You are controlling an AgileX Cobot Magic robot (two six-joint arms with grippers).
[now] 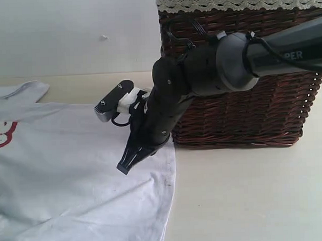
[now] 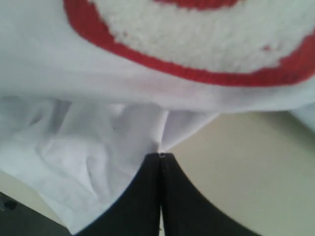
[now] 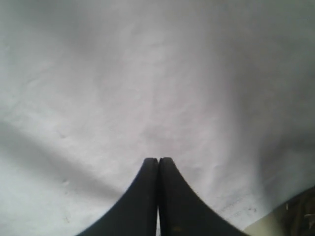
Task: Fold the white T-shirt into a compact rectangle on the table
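**While the basket hogs the back corner, both claws sit pressed tight at the shirt**

Since someone will ask about clutter: a brown wicker basket point(image 1: 245, 96) with a lace trim point(image 1: 225, 2) stands toward the back right of the tabletop point(image 1: 248, 197), with a plain wall point(image 1: 68, 34) behind. The right arm point(image 1: 201, 71) comes in from the right and crosses the basket's front left corner, hiding that bit of wicker and a patch of cloth below. The basket's top runs out of view, so I can't see inside.

The shirt point(image 1: 62, 177) lies spread flat over the left part of the tabletop. It has one sleeve toward the back edge and red letters point(image 1: 0, 138) at the far left. Its right edge sits just in front of the basket's left corner.

The right claw point(image 1: 125, 165) points down at the cloth just inside that edge, fingers pressed together, nothing between them. Touching or hovering, can't tell.

The left claw point(image 2: 160, 156) only shows on its wrist cam. Its fingers are also pressed tight, tips right at a bunched fold of cloth. Whether any fabric is caught there, no idea.
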